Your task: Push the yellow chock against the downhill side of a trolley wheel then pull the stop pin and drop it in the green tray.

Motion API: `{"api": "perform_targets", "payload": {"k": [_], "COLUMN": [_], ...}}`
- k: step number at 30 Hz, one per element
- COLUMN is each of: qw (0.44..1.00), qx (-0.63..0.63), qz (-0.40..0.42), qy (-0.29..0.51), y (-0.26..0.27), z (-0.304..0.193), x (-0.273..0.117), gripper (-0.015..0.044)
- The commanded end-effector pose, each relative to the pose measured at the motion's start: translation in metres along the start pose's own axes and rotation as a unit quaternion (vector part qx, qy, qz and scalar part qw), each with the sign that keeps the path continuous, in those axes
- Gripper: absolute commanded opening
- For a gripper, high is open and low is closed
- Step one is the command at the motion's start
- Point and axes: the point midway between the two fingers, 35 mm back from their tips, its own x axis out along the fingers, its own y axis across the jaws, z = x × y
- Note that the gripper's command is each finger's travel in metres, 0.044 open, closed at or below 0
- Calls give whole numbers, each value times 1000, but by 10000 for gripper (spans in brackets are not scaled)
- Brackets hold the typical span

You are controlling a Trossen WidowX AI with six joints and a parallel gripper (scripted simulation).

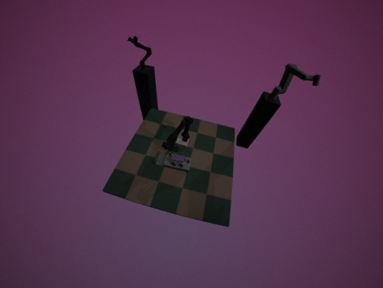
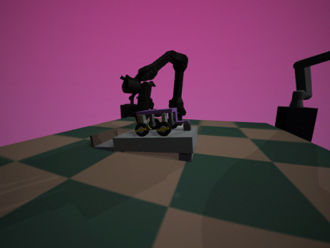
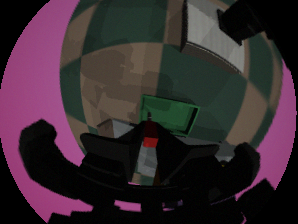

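My gripper [image 3: 149,124] is shut on the red-headed stop pin [image 3: 150,140]. In the wrist view the fingertips are over the near edge of the green tray [image 3: 172,111]; their exact height is unclear. The purple trolley [image 1: 178,158] [image 2: 157,111] stands on the grey ramp [image 2: 153,144], its black wheels with yellow hubs on the deck. The chock's orange handle [image 2: 139,118] shows behind the trolley's left, downhill end in the exterior view; whether the chock touches a wheel is hidden. Behind the trolley, the fingers are hidden in that view.
A brown end board [image 2: 105,137] stands at the ramp's low left end. My arm's base stands on a pale plate [image 1: 182,142] [image 3: 209,30] behind the ramp. Two dark pedestals [image 1: 146,89] [image 1: 259,119] with other arms stand beyond the checkered table [image 1: 170,193].
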Motion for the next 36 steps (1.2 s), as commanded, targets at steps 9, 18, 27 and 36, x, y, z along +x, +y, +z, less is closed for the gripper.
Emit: {"api": "perform_targets", "payload": {"k": [9,18,27,36], "qw": [1000,1000,1000,1000], "qx": [-3,-3,-3,-3], "qz": [2,2,2,1], "qy": [-2,-2,-2,-2], "y": [-3,-10,-17,-23], "z": [1,0,0,-1], "x": [4,6,7,9], "gripper": [190,190,190,190]}}
